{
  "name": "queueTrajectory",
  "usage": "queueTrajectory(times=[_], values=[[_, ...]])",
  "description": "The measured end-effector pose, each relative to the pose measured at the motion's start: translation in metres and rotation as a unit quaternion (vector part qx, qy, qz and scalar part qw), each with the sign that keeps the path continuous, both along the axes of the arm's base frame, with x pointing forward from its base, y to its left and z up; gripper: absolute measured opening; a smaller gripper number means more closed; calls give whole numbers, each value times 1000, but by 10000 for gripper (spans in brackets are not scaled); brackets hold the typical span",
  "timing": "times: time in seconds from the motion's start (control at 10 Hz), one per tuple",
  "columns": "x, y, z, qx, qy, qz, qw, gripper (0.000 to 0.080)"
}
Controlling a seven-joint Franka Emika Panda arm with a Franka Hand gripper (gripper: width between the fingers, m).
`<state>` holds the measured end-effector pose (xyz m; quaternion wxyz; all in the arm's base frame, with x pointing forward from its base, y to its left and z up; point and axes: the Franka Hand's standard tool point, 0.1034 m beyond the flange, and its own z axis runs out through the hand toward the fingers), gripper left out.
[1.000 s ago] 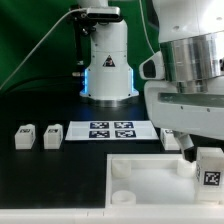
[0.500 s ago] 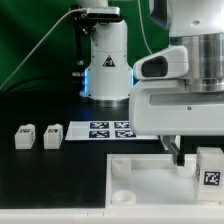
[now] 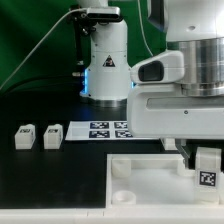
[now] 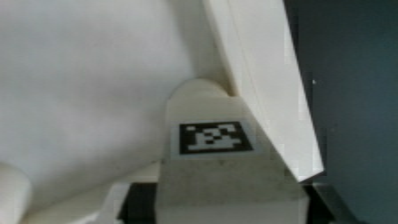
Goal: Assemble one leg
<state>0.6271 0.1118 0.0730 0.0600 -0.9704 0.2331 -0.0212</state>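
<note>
My gripper [image 3: 204, 158] hangs over the right side of the large white tray [image 3: 140, 172] and is shut on a leg [image 3: 207, 176], a small white post with a black-and-white tag facing the camera. In the wrist view the leg [image 4: 217, 140] sits between my two dark fingers [image 4: 143, 203], its rounded far end close to the tray's raised wall [image 4: 258, 60]. I cannot tell whether the leg touches the tray floor. Two more legs [image 3: 24, 137] [image 3: 52, 135] stand on the black table at the exterior view's left.
The marker board [image 3: 110, 129] lies flat on the table behind the tray. The arm's base [image 3: 107, 60] stands behind the board. The tray fills the front right of the table, with a round socket [image 3: 122, 195] at its near left corner.
The hand has come lower and shifted slightly to the exterior view's left over the tray. The leg is now in the grip and sits at about the same height.
</note>
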Motion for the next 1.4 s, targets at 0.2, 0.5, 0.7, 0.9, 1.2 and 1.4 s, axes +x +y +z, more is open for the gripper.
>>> queueTrajectory(times=[0.2, 0.5, 0.7, 0.9, 1.2, 1.4], values=[[0, -1, 0, 9, 13, -120, 993, 294], [-2, 1, -2, 56, 70, -429, 899, 294], [-1, 5, -2, 74, 86, -542, 833, 294], [-2, 5, -3, 77, 86, -553, 825, 294], [-1, 5, -3, 68, 68, -469, 878, 522], [0, 8, -4, 53, 29, -275, 960, 641]])
